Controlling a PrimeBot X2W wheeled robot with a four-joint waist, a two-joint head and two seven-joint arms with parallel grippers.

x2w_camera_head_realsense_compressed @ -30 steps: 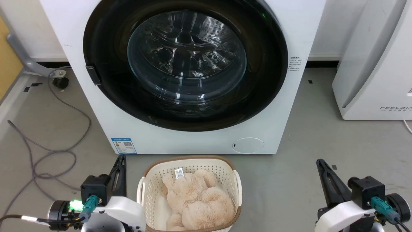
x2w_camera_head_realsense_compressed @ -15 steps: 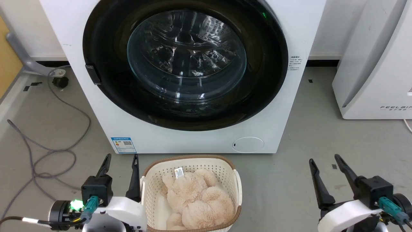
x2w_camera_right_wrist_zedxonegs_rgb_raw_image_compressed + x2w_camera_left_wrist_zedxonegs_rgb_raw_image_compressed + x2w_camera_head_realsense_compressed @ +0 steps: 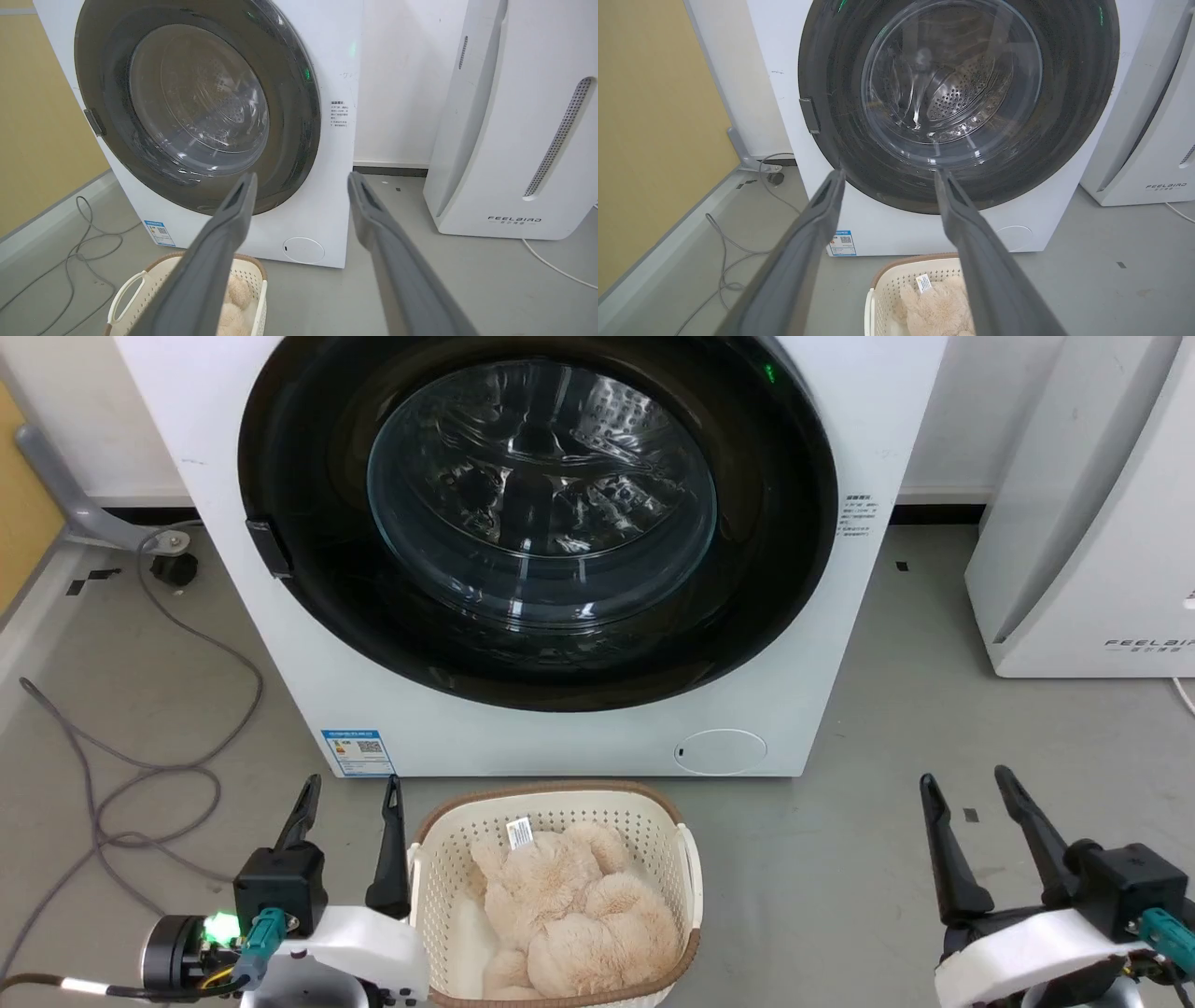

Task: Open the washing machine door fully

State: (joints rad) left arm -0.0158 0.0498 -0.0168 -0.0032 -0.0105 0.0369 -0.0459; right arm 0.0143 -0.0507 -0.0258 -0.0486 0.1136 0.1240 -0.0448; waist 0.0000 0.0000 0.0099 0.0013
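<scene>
Washing machine door (image 3: 308, 569) shut, rigid, glossy, likely slippery; grip at left-edge tab (image 3: 269, 547); left fingers (image 3: 389, 849), right fingers (image 3: 943, 849) spread wide, empty

I see glossy blk washing machine door (image 3: 537, 513), white machine body (image 3: 560, 742), cream perforated basket (image 3: 439, 896) w/ brown rim, beige plush (image 3: 579, 915).

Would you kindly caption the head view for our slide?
Open left claw and open right claw flank the basket, facing the shut washing machine door.

One washing machine (image 3: 560, 742), one washing machine door (image 3: 541, 504), one basket (image 3: 551, 795), one fluffy toy (image 3: 579, 915), one left gripper (image 3: 352, 782), one right gripper (image 3: 964, 775).
</scene>
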